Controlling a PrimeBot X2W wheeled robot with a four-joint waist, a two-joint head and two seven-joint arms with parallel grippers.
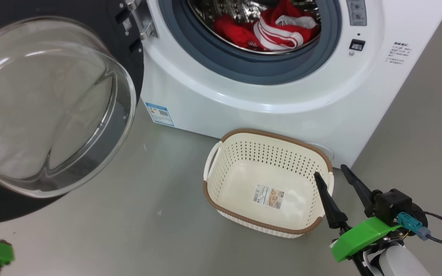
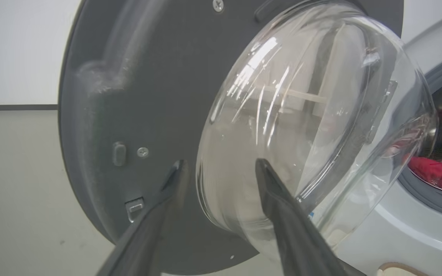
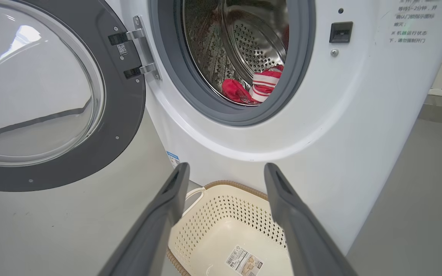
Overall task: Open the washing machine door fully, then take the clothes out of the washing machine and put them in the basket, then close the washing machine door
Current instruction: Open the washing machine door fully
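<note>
The white washing machine [image 1: 244,96] stands on the grey floor [image 1: 148,214] with its drum open. The washing machine door [image 1: 48,111] is swung out wide on its hinge at the robot's left, its clear glass bowl bulging toward the camera. The cream basket [image 1: 267,134] sits on the floor just in front of the machine, below the opening. The red and white clothes [image 1: 278,28] lie inside the drum. The right tool [image 1: 330,171] hangs by the basket's right rim, fingers spread and holding nothing. The left tool [image 2: 221,170] is close to the door's inner face, fingers spread, one before the dark rim, one before the glass.
</note>
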